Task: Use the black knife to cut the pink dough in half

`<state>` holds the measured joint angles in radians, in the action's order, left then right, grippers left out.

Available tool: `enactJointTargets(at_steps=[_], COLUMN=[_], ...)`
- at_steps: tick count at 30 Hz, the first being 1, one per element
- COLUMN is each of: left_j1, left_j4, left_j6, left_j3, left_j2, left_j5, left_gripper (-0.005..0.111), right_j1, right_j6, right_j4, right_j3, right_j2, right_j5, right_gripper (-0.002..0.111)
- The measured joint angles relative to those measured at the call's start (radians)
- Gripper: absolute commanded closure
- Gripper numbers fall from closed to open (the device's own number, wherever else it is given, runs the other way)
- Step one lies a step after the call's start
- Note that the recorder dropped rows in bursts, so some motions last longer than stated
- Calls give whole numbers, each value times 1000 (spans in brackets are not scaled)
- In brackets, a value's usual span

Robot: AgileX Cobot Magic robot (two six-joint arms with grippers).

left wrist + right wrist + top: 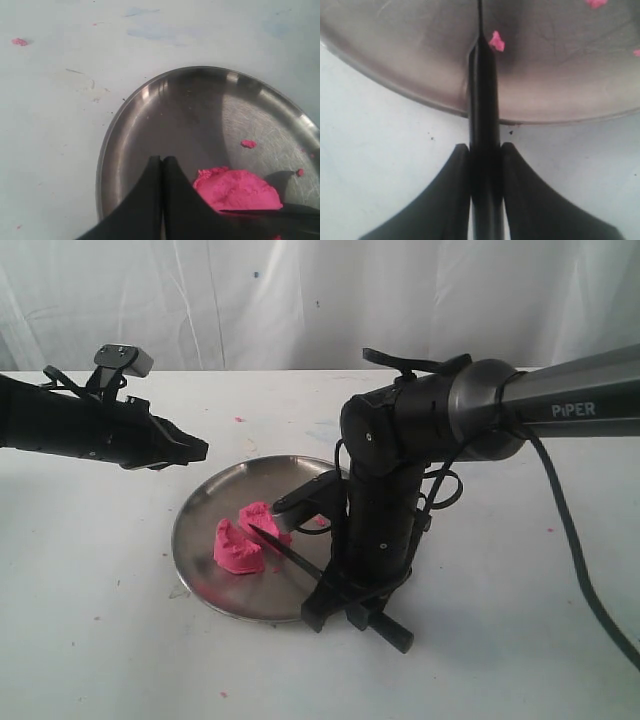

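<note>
Exterior view: the pink dough [245, 538] sits on the steel plate [200, 520] in two chunks, apparently already split. The right pincer [485, 150] is clamped on the black knife [285, 549], blade between the chunks. The left pincer [161, 165] hangs closed, empty. Next: lift the blade clear.

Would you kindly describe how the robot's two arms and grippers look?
Both arms are matte black. The right arm has a grey forearm sleeve marked PiPER and trailing black cables. The left arm carries a small grey-topped camera. Both grippers' fingers are black, tapering wedges.
</note>
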<state>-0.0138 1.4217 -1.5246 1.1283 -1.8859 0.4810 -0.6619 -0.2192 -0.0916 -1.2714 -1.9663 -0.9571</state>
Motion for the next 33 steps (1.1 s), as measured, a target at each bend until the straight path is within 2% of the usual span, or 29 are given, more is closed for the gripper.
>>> enactJointTargets(at_steps=[18,33], left_j1=[0,0], left_j4=[0,0], left_j6=[2,2], left_j3=[0,0], left_j2=[0,0], left_j5=[-7,-7], left_gripper=[107,107], right_j1=[0,0], right_j6=[-107,-91], right_j4=[-152,-91], right_j3=[0,0], right_j2=[41,41], right_j5=[-30,-1], right_gripper=[108,108])
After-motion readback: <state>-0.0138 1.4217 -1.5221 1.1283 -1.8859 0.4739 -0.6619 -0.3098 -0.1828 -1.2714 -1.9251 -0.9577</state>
